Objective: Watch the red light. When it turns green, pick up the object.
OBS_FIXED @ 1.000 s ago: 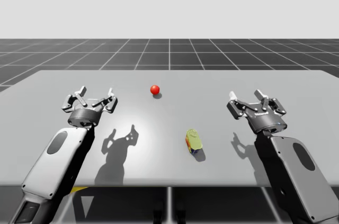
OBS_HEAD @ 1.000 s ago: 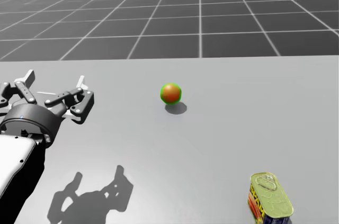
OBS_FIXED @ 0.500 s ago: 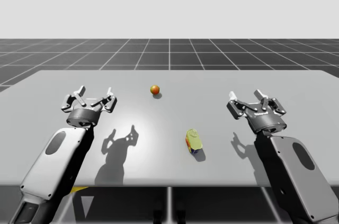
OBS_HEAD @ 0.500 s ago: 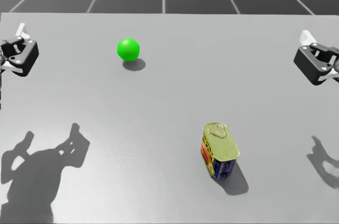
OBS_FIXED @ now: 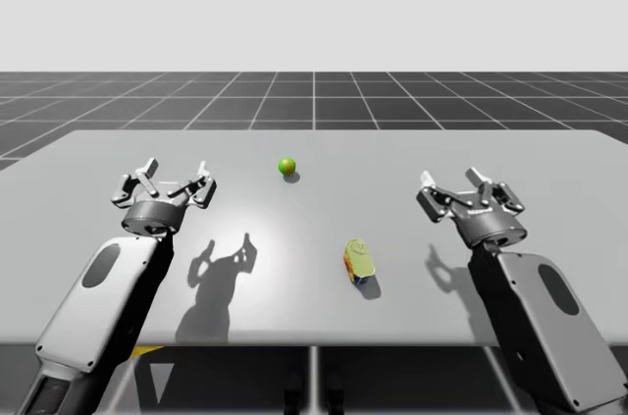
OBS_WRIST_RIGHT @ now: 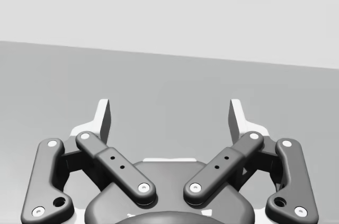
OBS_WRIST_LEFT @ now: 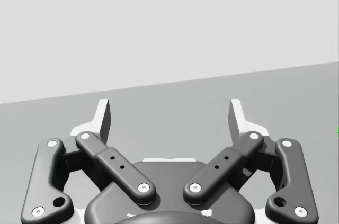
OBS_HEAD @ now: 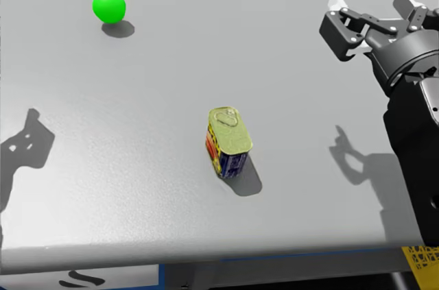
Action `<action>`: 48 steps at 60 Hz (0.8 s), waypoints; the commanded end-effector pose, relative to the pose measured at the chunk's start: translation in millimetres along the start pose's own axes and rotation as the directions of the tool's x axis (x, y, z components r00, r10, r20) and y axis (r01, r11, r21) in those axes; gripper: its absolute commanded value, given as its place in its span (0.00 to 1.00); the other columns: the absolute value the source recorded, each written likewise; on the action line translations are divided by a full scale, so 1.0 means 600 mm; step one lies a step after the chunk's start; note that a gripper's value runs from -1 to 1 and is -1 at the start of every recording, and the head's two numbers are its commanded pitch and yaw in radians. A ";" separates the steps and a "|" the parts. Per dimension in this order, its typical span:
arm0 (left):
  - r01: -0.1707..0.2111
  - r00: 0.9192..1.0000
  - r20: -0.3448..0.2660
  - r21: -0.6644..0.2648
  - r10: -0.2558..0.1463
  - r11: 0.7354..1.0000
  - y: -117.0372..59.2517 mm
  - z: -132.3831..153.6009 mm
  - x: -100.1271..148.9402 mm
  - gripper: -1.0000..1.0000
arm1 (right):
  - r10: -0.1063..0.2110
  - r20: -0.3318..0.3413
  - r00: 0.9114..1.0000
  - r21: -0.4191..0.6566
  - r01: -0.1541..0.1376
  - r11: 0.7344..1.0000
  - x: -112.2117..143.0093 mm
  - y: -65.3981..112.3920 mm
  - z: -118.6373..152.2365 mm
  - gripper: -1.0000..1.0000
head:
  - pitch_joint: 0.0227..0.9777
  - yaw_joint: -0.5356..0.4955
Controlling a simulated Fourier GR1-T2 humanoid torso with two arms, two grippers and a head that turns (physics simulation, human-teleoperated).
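Light (OBS_FIXED: 287, 167) has gone from red to green, so the pickup is cleared. My head has turned toward the can (OBS_HEAD: 228, 142), upright on the tabletop (OBS_FIXED: 412, 150) nearer my right end effector (OBS_HEAD: 370, 3). That and my left end effector (OBS_FIXED: 169, 180) both gape open, empty.

We saw a grey table (OBS_FIXED: 412, 150) under flat, shadow-casting light. Far ahead of our left gripper (OBS_FIXED: 175, 175), a dark gridded floor (OBS_FIXED: 314, 96) ran to a pale blank backdrop (OBS_FIXED: 314, 3).
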 end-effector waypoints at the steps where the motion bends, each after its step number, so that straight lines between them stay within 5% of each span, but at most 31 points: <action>1: -0.004 1.000 0.001 0.001 0.004 1.000 0.000 0.000 0.001 0.00 | -0.048 -0.034 0.998 0.019 0.049 0.999 0.003 0.018 0.008 0.00 | 0.90 0.36; 5: 0.001 1.000 -0.001 0.000 -0.001 1.000 -0.001 0.000 0.000 0.00 | -0.046 -0.042 0.998 0.028 0.047 0.998 0.008 0.028 0.026 0.00 | 0.90 0.36; 8: 0.008 1.000 0.001 0.000 -0.008 1.000 -0.002 0.000 0.000 0.00 | 0.004 -0.064 0.998 0.014 -0.003 1.000 0.010 0.039 0.044 0.00 | 0.90 0.36; 16: 0.006 1.000 0.001 -0.001 -0.006 1.000 -0.002 -0.001 -0.001 0.00 | 0.043 -0.079 0.996 0.080 -0.036 0.996 0.007 0.064 0.095 0.00 | 0.90 0.36; 29: 0.012 1.000 -0.004 -0.005 -0.012 1.000 -0.006 -0.001 -0.003 0.00 | 0.023 -0.123 0.992 0.199 0.002 0.980 -0.025 0.107 0.191 0.00 | 0.90 0.37; 48: 0.022 1.000 -0.010 -0.013 -0.022 1.000 -0.012 -0.001 -0.007 0.00 | -0.043 -0.184 0.982 0.303 0.098 0.948 -0.075 0.149 0.262 0.00 | 0.91 0.37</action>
